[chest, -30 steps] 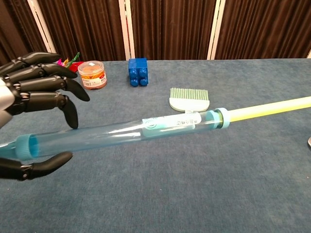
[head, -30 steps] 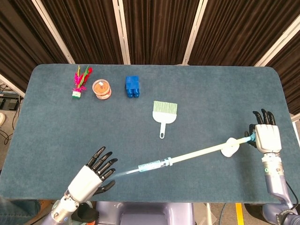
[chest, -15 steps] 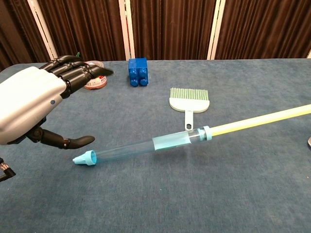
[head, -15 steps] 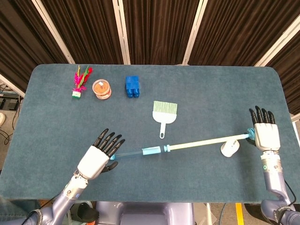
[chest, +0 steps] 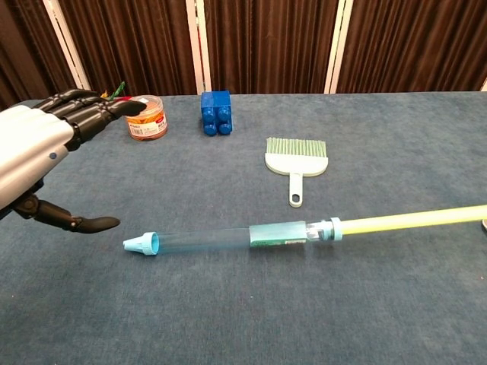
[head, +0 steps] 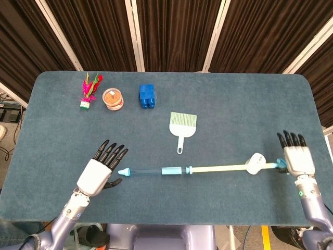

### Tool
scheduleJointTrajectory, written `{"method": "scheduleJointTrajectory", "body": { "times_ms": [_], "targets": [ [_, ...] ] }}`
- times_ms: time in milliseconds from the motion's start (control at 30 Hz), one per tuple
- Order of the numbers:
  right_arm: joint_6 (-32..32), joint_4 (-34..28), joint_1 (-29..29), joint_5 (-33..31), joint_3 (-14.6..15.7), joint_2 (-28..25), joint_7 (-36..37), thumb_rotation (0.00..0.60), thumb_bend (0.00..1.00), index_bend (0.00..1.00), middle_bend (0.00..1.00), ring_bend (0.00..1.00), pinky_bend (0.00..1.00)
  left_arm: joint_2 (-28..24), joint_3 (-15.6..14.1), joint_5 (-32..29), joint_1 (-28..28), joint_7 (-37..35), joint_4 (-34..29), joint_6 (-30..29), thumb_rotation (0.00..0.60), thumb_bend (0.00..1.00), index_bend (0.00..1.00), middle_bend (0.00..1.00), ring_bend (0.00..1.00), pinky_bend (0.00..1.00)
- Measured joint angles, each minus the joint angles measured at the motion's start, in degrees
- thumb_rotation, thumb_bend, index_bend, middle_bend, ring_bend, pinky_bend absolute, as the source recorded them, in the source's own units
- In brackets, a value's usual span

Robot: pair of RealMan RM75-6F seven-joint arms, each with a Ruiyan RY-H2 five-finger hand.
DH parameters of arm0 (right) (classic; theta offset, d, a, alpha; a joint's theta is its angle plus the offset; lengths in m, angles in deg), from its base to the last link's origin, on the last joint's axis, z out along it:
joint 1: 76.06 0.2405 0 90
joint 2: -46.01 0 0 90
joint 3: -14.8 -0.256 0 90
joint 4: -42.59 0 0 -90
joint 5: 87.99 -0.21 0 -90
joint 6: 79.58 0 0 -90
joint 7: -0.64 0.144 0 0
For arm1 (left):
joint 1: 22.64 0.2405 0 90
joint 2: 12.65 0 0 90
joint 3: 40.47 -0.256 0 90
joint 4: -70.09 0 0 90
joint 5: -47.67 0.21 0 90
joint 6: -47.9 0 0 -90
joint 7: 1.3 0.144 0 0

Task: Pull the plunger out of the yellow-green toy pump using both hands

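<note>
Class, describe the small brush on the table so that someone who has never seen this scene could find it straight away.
Start at the blue-grey table and look near its middle, just beyond the long toy pump. The brush lies flat there, handle towards the robot. It alone has a white body and a fan of pale green bristles.

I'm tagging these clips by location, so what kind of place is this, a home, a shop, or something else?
Most likely a robot lab or data-collection booth, not a home: a table with a blue-grey felt-like top, dark pleated curtains closing it in, and unrelated props laid out, like the toy pump, small brush and blue block.

Dark pleated curtains (head: 171,34) (pale vertical strips between) behind teal table (head: 234,109).
</note>
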Motion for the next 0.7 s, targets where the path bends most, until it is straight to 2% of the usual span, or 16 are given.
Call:
{"method": "scheduleJointTrajectory", "body": {
  "times_ms": [200,300,433,533,700],
  "targets": [
    [4.7,-15.1,-1.16,-0.47,3.3,-9.11,0.06,0.6,0.0,0.0,0.0,0.0,0.05,-4.06,-1.29,-1.46,1.34,-1.13,-4.78,0.33,0.6,0.03,0.05,0.1,0.08,0.06],
    [4.99,-21.71,-1.95,0.96,4.35,-13.36,2.05,0.6,0.0,0.0,0.0,0.0,0.05,-6.05,-2.03,-1.91,2.33,-1.15,-6.99,-0.13,0.6,0.03,0.03,0.08,0.07,0.06],
    [2.99,-26.52,-3.14,3.94,4.53,-16.39,7.37,0.6,0.0,0.0,0.0,0.0,0.05,-9.06,-3.18,-3.15,3.74,-1.32,-10.52,-0.27,0.6,0.03,0.01,0.06,0.06,0.06],
    [-2.45,-27.15,-4.56,6.89,3.93,-16.1,9.67,0.6,0.0,0.0,0.0,0.0,0.05,-11.66,-3.73,-4.63,5.69,-1.14,-13.72,-1.56,0.6,0.03,0.0,0.06,0.06,0.06],
    [-18.61,-24.26,-8.11,13.34,2.56,-12.06,7.63,0.6,0.0,0.0,0.0,0.0,0.05,-14.13,-3.79,-7.82,10.61,2.12,-16.29,-6.71,0.6,0.03,0.0,0.05,0.06,0.06]
  ]
}}
